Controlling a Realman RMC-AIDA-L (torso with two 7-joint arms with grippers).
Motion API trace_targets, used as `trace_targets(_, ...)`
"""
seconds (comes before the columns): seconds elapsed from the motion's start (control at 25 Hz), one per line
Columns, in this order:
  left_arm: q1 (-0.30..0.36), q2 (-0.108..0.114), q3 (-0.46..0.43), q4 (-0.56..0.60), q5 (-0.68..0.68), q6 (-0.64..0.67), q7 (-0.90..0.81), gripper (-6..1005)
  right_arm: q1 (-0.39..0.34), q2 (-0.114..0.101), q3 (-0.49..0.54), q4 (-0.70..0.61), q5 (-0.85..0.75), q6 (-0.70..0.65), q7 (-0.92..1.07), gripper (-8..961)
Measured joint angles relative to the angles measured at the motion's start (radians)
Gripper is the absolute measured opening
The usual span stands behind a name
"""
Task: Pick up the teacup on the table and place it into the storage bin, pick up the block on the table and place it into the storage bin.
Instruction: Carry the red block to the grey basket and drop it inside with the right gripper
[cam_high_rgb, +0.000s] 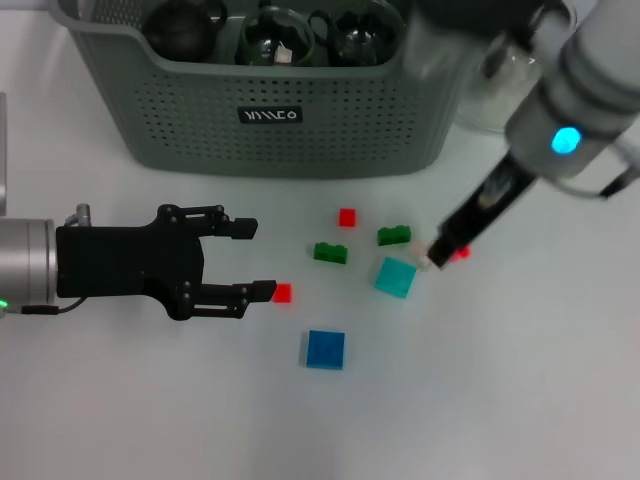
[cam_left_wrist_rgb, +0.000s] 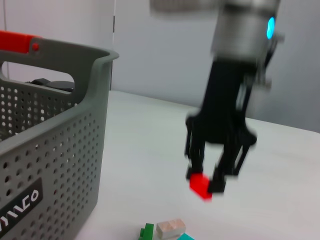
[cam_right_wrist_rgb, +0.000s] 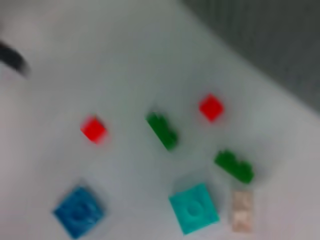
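Right gripper (cam_left_wrist_rgb: 206, 184) holds a small red block (cam_left_wrist_rgb: 200, 185) over the table; next it goes to the storage bin (cam_high_rgb: 270, 120).

In the head view the right arm comes down from the upper right, its fingertips right of centre, closed on the red block just above the surface. To do this well, I judge it should lift clear of the rim before swinging to the upper left, then release low inside, away from the glassware. The left gripper (cam_high_rgb: 250, 260) rests at left, fingers spread wide, near another red block (cam_high_rgb: 282, 293). Loose at centre lie green bricks (cam_high_rgb: 331, 253), a teal block (cam_high_rgb: 395, 277), a blue block (cam_high_rgb: 325, 349) and a beige block (cam_right_wrist_rgb: 242, 210). The bin's contents are cut off at the top edge; no teacup shows on the table.
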Motion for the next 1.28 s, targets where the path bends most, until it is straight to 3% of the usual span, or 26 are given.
trace_targets(0.12,0.000,-0.001,0.000,0.000,0.000,0.000,0.000,765,0.006,0.000,0.146,-0.139,0.057,-0.111,-0.033,425)
trace_targets(0.24,-0.001,-0.001,0.000,0.000,0.000,0.000,0.000,765,0.073,-0.006,0.329,-0.218,0.170,-0.179,-0.075,425)
trace_targets(0.44,-0.005,-0.002,0.000,-0.001,0.000,0.000,0.000,765,0.244,-0.042,0.504,-0.113,0.230,-0.103,-0.158,425)
trace_targets(0.6,-0.009,-0.004,0.000,-0.001,0.000,-0.001,0.000,765,0.355,-0.066,0.503,0.098,0.202,0.083,-0.239,425)
trace_targets(0.68,-0.009,-0.004,0.000,-0.002,-0.001,-0.001,0.000,765,0.398,-0.066,0.491,0.212,0.158,0.191,-0.278,426)
trace_targets(1.0,-0.011,-0.007,0.006,-0.003,-0.004,-0.002,-0.001,765,0.474,-0.025,0.405,0.522,0.054,0.603,-0.401,426)
trace_targets(1.28,-0.015,-0.008,0.007,-0.016,-0.002,-0.001,-0.001,765,0.488,0.002,0.346,0.679,0.062,0.821,-0.462,426)
